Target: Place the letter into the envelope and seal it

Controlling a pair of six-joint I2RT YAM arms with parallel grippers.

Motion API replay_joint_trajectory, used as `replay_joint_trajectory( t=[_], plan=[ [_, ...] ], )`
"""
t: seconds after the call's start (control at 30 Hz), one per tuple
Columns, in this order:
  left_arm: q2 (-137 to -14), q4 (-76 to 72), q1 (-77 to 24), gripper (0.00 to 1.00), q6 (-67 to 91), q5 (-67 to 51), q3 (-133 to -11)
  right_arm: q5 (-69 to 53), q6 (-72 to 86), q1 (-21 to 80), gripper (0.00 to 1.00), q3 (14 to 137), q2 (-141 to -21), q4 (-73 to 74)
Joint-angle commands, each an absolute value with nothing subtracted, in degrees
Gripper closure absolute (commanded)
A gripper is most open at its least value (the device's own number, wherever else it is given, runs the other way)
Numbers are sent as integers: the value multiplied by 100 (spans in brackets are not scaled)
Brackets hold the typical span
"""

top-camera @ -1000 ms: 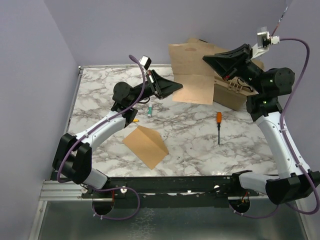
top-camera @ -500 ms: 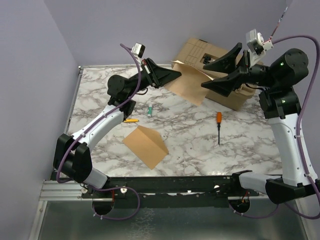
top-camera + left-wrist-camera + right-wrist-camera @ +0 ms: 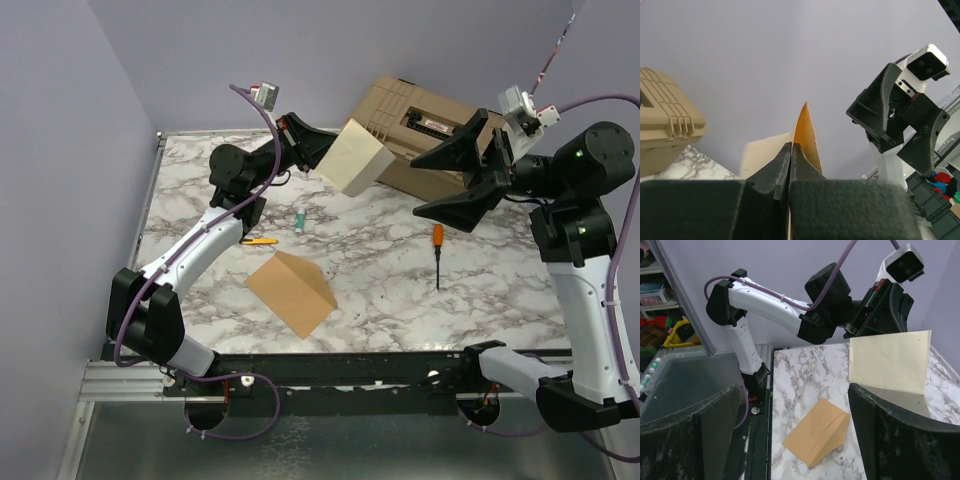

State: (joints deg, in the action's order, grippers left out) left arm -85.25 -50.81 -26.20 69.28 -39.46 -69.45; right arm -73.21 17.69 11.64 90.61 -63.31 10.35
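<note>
From above, my left gripper [image 3: 318,150] is raised off the marble table [image 3: 380,270], pinched shut on one edge of the letter [image 3: 352,160]. The pale sheet hangs in the air and reaches away from my fingers towards my right gripper [image 3: 417,186], whose jaws stand wide apart with nothing between them. The envelope [image 3: 290,292] lies well apart from both, near the front edge, long axis set diagonally and flap propped up like a tent. An orange screwdriver [image 3: 437,240] lies to its right, and a tan case [image 3: 420,135] sits at the back. My left wrist camera shows what the top view cannot: the closed fingertips clamping the sheet, seen almost edge-on. My right wrist camera faces the letter's broad side, long axis nearly level, with the envelope on the marble below it.
</note>
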Motion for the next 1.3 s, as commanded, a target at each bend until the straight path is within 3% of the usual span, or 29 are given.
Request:
replay_joint_trajectory(
  t=[0.0,0.1,0.23,0.5,0.8,1.17,1.27],
  plan=[
    [-8530,-5161,-2580,100,6721,-4186,-7180,-6581,2165,1160,8,8903,-6355,984],
    [-8542,-5164,-2518,100,6747,-4350,-7204,-5443,2267,1158,8,8968,-6492,1330],
    [-8545,-5159,-2492,100,6987,-4647,-7309,-5157,2202,1158,8,8997,-6911,1829],
    [-8492,-5168,-2487,100,7731,-5383,-7498,-7466,898,1161,5,8824,-7412,1662],
    [-8565,-5181,-2500,100,7926,-5564,-7492,-8009,394,1206,8,8687,-7488,1885],
    [-8798,-5290,-2522,100,7972,-5503,-7638,-8415,1803,1450,44,8169,-7524,98],
    [-8817,-5306,-2522,100,7980,-5491,-7625,-8416,2268,1459,65,8055,-7511,-517]
  ],
)
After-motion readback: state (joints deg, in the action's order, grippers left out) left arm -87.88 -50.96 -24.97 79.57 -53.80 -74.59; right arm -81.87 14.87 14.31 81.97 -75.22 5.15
